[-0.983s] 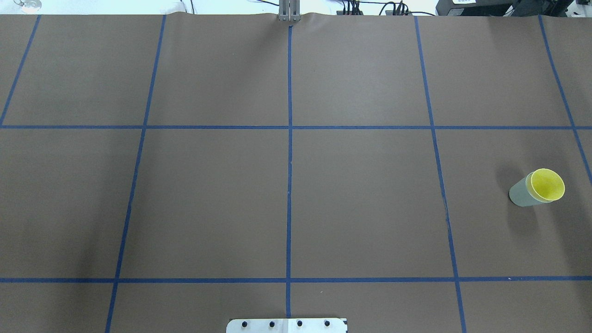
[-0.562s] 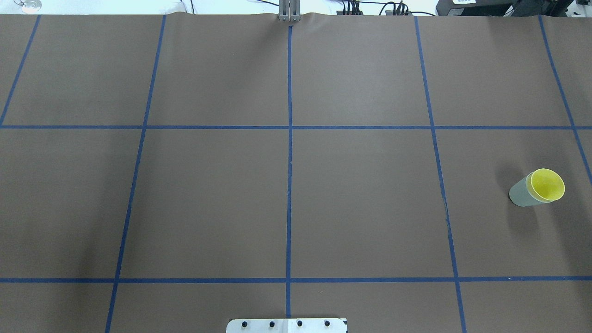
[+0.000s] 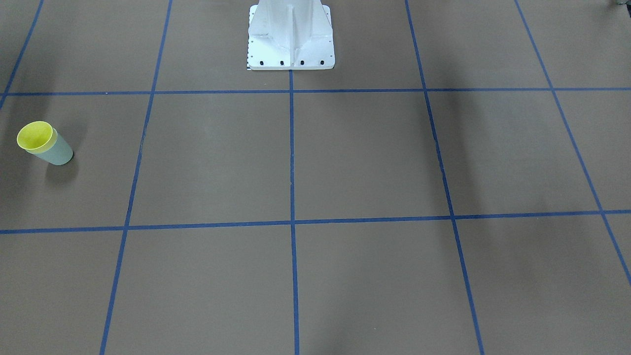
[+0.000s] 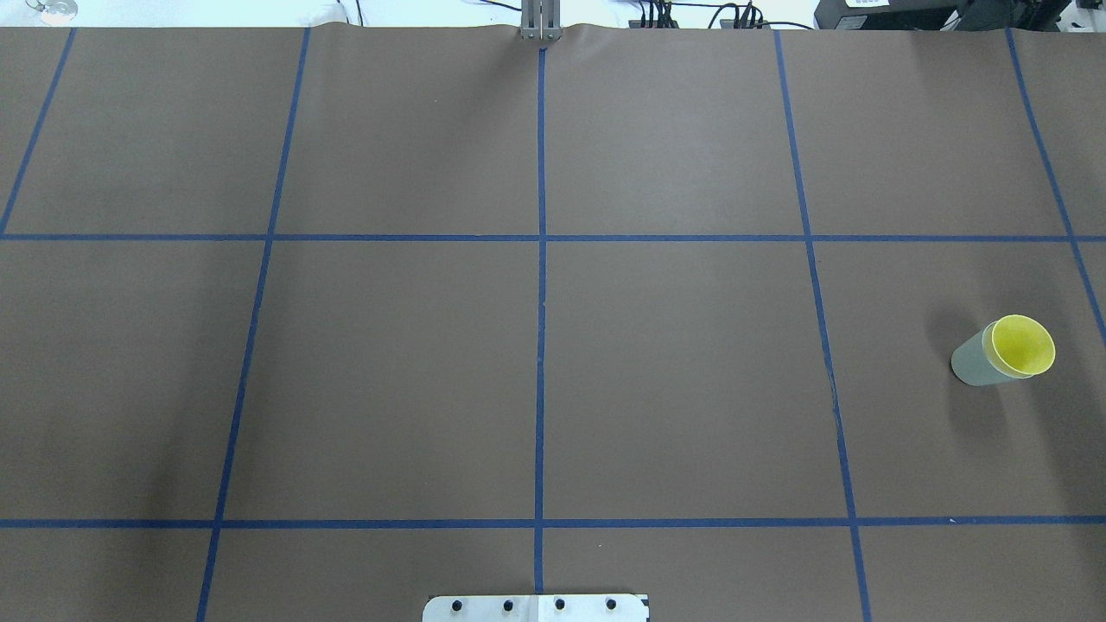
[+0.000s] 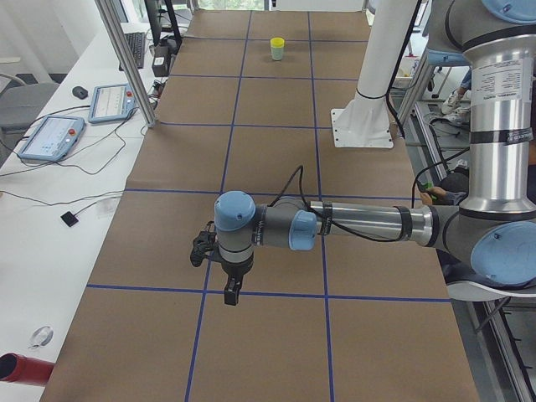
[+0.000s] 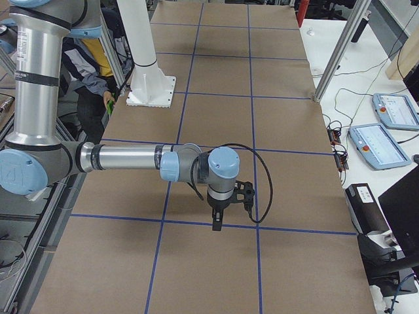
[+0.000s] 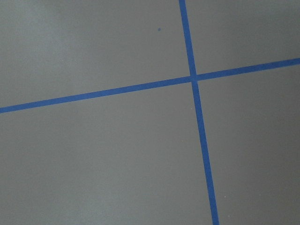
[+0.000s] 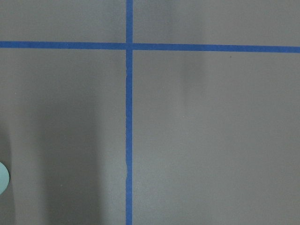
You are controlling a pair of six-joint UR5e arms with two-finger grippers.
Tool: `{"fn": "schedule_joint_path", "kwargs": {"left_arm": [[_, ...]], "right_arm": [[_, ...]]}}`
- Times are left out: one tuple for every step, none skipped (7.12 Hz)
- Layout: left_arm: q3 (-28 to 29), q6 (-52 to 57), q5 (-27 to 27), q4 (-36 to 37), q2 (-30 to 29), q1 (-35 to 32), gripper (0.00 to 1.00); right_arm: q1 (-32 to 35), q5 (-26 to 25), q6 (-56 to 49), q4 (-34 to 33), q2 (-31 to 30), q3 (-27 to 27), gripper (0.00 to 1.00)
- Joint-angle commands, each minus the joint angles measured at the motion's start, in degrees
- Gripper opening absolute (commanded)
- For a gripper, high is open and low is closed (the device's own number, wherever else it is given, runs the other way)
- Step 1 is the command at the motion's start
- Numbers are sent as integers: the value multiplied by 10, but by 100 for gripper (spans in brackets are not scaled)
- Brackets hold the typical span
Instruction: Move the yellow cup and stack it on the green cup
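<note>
The yellow cup (image 4: 1024, 345) sits nested inside the green cup (image 4: 969, 364), upright, on the table's right side in the overhead view. The pair also shows at the left of the front-facing view, yellow cup (image 3: 34, 135) in green cup (image 3: 58, 153), and far off in the exterior left view (image 5: 277, 48). A pale green sliver (image 8: 2, 178) shows at the right wrist view's left edge. My left gripper (image 5: 230, 295) and my right gripper (image 6: 217, 224) hang above the table, shown only in the side views. I cannot tell whether they are open or shut.
The brown table cover carries a blue tape grid (image 4: 541, 345). The white robot pedestal (image 3: 291, 39) stands at the robot's side of the table. Side benches hold tablets (image 5: 50, 136) (image 6: 393, 108) and cables, with aluminium posts (image 5: 126, 59) at the table's edge.
</note>
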Motion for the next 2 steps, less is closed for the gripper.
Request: {"fn": "schedule_joint_path", "kwargs": {"left_arm": [[0,0,1,0,0,0,100],[1,-1,1,0,0,0,100]], "right_arm": [[0,0,-1,0,0,0,100],[0,0,-1,0,0,0,100]]}}
